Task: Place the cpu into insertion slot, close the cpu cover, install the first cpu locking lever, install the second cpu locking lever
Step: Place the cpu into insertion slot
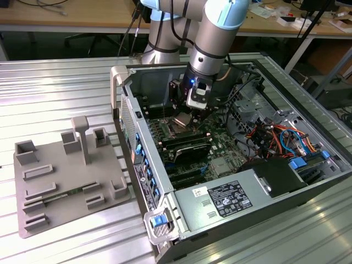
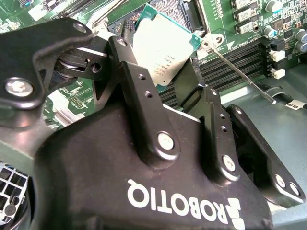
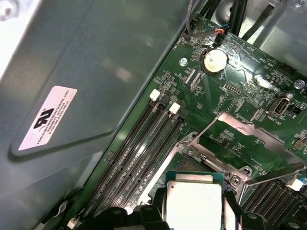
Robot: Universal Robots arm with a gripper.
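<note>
Exterior view: the gripper [image 1: 190, 114] hangs low inside the open computer case [image 1: 144, 165], over the motherboard, with the cpu [image 1: 183, 119] at its tips.
Second wrist view: the fingers [image 2: 132, 81] are about half open, clamped on two opposite edges of the tilted chip. The insertion slot [image 2: 173, 6] lies just beyond it, and a locking lever [image 2: 240, 73] stands free.
First wrist view: the cpu cover [image 3: 249, 139] stands raised, and the chip is above the slot's edge, not seated.
Step in hand: placing the chip. As I judge it, this calls for levelling it square over the pin field.
</note>
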